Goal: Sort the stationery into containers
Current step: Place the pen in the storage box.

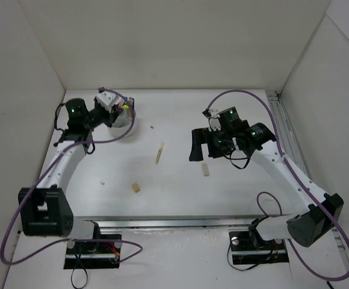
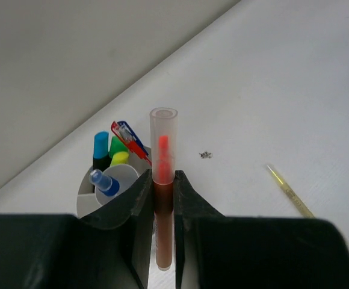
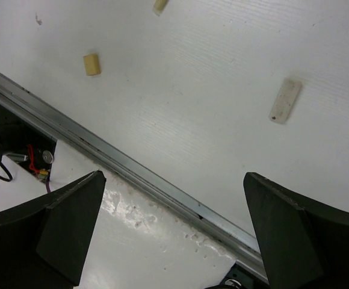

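Observation:
My left gripper [image 1: 120,109] hangs over the white bowl [image 1: 124,129] at the back left. In the left wrist view it [image 2: 162,178] is shut on a red pen [image 2: 163,153] with a clear cap, held beside the bowl's rim [image 2: 85,194]. The bowl holds highlighters with blue [image 2: 100,144], green and yellow ends, a red pen clip and a blue-capped tube [image 2: 104,182]. My right gripper [image 1: 203,150] is wide open and empty above the table [image 3: 173,180]. A cream stick [image 1: 159,152], a beige eraser [image 1: 136,188] and a pale eraser [image 1: 206,170] lie on the table.
A metal rail [image 3: 132,164] runs along the table's near edge. White walls enclose the back and sides. A small dark speck [image 2: 206,155] lies near the bowl. The cream stick also shows in the left wrist view [image 2: 290,192]. The erasers show in the right wrist view [image 3: 91,64] [image 3: 284,100].

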You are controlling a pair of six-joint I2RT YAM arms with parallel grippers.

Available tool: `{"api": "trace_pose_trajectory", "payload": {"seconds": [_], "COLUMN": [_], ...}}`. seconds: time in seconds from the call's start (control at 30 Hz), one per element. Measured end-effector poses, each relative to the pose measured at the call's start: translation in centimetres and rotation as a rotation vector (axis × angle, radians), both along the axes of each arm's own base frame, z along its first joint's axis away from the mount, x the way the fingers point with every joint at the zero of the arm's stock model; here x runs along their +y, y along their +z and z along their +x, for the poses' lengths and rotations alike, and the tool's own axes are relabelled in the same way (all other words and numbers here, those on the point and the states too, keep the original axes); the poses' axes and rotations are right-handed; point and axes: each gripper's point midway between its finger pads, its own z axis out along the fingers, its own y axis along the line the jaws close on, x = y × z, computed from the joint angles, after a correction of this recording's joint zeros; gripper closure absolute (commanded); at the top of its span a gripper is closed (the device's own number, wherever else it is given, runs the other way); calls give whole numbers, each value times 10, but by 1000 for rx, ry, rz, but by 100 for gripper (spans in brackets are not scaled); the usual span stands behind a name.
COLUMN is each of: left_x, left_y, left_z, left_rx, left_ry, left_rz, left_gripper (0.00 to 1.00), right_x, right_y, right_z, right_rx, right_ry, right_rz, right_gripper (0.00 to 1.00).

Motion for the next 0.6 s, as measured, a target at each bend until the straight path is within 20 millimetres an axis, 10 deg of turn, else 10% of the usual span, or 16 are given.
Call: {"api": "trace_pose_trajectory", "payload": {"seconds": [0.17,0.6], "left_x": [-4,-19], "left_y": [1,-54], "left_z": [37,43], "left_rx": [49,88], "left_ry": [-175,-437], "left_rz": [21,78], "left_gripper": [100,100], "right_x": [-3,-9], "right_y": [-9,-25], "right_z": [12,28], "right_rx": [-6,4], "right_ry": [15,46], "right_rz": [-13,-32], "right_gripper": [2,2]}}
